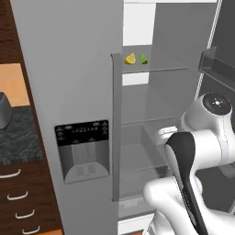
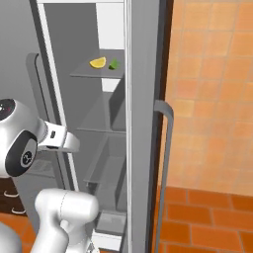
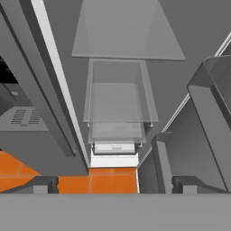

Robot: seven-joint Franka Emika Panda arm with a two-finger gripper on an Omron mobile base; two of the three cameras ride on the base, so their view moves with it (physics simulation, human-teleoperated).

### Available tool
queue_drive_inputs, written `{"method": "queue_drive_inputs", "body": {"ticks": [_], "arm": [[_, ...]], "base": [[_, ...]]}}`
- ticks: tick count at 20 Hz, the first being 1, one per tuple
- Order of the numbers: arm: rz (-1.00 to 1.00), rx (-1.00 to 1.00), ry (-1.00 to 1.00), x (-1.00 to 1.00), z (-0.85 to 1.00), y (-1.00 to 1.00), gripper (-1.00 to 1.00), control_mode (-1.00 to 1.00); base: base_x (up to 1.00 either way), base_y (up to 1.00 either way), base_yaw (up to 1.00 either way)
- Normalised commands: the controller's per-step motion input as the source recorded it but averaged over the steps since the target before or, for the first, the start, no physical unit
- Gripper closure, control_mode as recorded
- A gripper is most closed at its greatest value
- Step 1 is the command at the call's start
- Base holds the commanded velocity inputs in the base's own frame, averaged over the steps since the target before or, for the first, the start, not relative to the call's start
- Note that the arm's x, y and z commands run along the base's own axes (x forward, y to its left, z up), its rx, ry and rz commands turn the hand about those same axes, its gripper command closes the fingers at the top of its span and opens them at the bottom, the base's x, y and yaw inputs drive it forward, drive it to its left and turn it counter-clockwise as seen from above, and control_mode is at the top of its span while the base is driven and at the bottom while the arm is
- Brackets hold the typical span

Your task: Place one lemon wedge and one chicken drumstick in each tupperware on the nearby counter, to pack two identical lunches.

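Gripper (image 3: pixel 110 185) is hanging wide open, empty, facing fridge shelves; yellow lemon wedge (image 1: pixel 130 58) and lime wedge (image 1: pixel 143 58) are sitting unpicked well above it.

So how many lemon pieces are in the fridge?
2: a yellow wedge and a green wedge, side by side on the top fridge shelf. More could be hidden.

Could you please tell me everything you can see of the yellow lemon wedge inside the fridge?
The yellow lemon wedge is a tiny bright yellow citrus piece, rounded on top and flatter below. It rests on the translucent grey upper shelf of the open fridge, near that shelf's front edge. A lime green wedge lies right beside it; whether the two touch cannot be told. Nothing else is on that shelf with them, and no part of the robot is touching it.
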Motion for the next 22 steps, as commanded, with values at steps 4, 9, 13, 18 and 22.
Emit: {"method": "queue_drive_inputs", "body": {"ticks": [4,9,13,18,22], "arm": [[0.00,0.00,0.00,0.00,0.00,0.00,-1.00,1.00],[-0.03,0.01,-0.12,0.04,0.03,0.00,-1.00,-1.00],[0.00,0.05,-0.17,0.09,0.42,-0.02,-1.00,-1.00],[0.00,0.16,-0.16,0.00,0.94,-0.12,-1.00,-1.00],[0.00,0.06,-0.15,0.13,0.91,0.00,-1.00,-1.00]], "base": [[0.00,0.00,-0.13],[0.00,0.00,-0.02],[0.00,0.00,0.00],[0.00,0.00,0.00],[0.00,0.00,0.00]]}}
